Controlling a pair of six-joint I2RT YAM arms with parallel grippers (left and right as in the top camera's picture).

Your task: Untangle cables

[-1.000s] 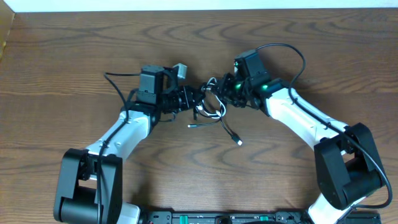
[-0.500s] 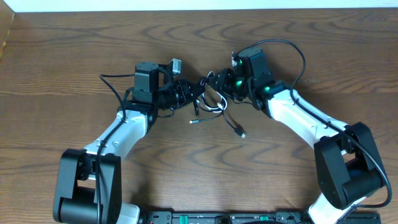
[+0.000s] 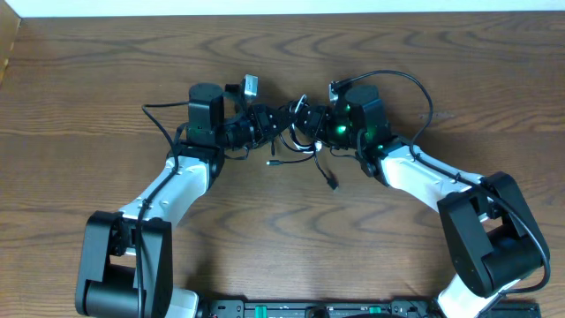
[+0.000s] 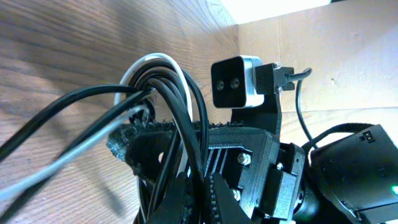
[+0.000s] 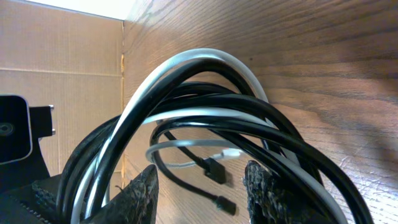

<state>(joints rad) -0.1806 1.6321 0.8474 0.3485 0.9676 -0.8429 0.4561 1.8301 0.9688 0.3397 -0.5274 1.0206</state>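
Past a broad stretch of bare table (image 3: 291, 252) up front, a black plug end (image 3: 334, 185) is trailing from the tangled cables (image 3: 300, 146) mid-table, where the left gripper (image 3: 272, 132) is pinching strands tight and the right gripper (image 3: 318, 131) is standing spread around loops, open wood running to the far edge (image 3: 282, 14).

The black cable (image 3: 325, 170) and the white cable (image 5: 205, 57) are looped together in one tangled bundle, two loose ends trailing below.
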